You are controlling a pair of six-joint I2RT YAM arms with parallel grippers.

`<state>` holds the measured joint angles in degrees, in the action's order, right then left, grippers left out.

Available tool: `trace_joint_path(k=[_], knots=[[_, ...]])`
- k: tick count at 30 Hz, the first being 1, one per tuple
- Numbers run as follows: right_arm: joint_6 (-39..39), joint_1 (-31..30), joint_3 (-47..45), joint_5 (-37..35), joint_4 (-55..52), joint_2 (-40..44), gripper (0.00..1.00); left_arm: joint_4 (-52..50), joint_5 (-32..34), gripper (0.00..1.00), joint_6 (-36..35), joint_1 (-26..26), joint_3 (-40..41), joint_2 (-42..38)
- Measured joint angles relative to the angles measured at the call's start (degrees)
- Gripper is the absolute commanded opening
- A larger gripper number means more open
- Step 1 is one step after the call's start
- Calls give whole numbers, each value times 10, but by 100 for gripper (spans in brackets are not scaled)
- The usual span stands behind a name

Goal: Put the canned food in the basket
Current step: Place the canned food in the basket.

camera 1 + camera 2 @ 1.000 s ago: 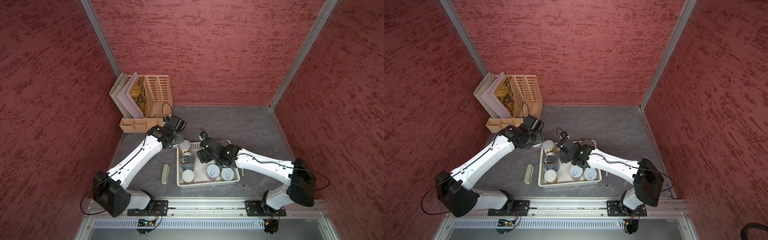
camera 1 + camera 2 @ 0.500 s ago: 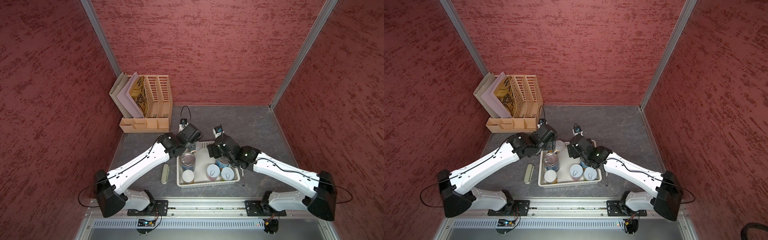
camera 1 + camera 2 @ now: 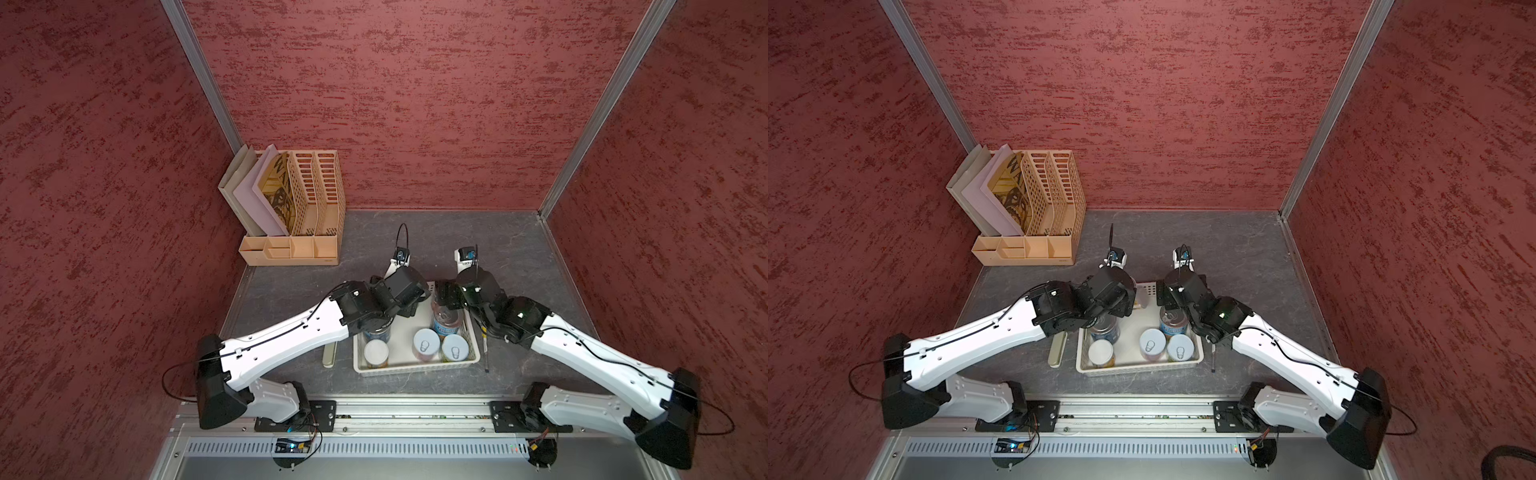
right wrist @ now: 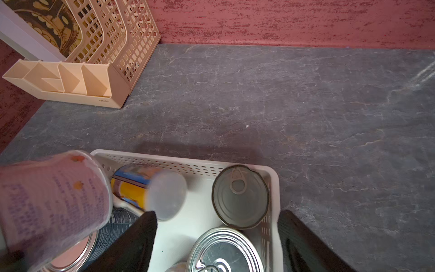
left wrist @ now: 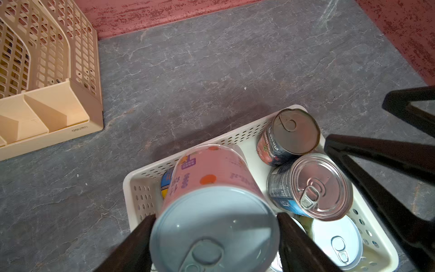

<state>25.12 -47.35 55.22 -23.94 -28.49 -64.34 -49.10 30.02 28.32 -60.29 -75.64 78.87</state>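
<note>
One pink-labelled can (image 5: pixel 211 183) hangs over the far left corner of the white basket (image 5: pixel 237 136), clamped in the left gripper (image 5: pixel 215 219); the right gripper (image 4: pixel 216 216) hovers wide and empty above the basket's right wall. Placing looks underway. The next move, seemingly, is to lower the can into the gap and release it.

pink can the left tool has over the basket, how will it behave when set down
The pink can looks rigid, so the left tool probably won't dent it. It hangs tilted between the fingers, so its smooth label may slip. Released tilted, it could topple inside the basket against the blue-labelled can.
</note>
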Motion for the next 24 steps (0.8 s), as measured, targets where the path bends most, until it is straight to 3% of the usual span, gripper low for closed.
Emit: trace_joint_path(k=[11, 24], knots=[[6, 14, -3, 9, 0, -12, 85, 12, -30, 37, 3, 34, 0, 18], [6, 23, -3, 38, 1, -12, 85, -40, -119, 37, 88, -5, 0, 41]])
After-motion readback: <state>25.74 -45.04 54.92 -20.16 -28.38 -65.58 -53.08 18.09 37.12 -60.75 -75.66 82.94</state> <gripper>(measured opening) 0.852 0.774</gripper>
